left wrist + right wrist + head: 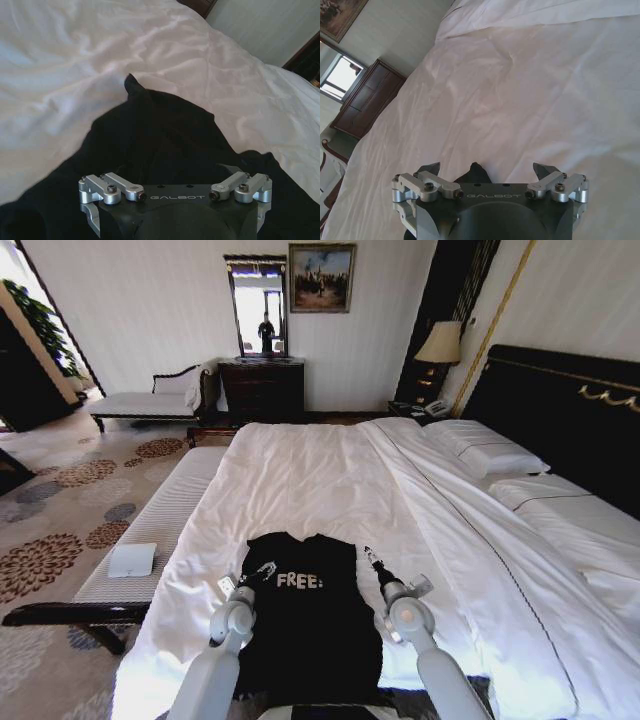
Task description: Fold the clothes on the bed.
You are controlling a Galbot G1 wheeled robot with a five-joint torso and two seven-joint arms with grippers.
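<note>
The black T-shirt (305,630) lies flat at the bed's (330,480) foot; left end effector (243,583) and right end effector (372,558), both spread and empty, flank its chest lettering, so a shallow pinch could catch the duvet too.

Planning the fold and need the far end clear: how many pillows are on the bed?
2 show, both at the headboard end on the robot's right: one pillow farther from the robot, a second pillow nearer. More may lie past the picture's right edge.

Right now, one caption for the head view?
Black T-shirt flat on the white bed, left gripper and right gripper at its sides.
</note>
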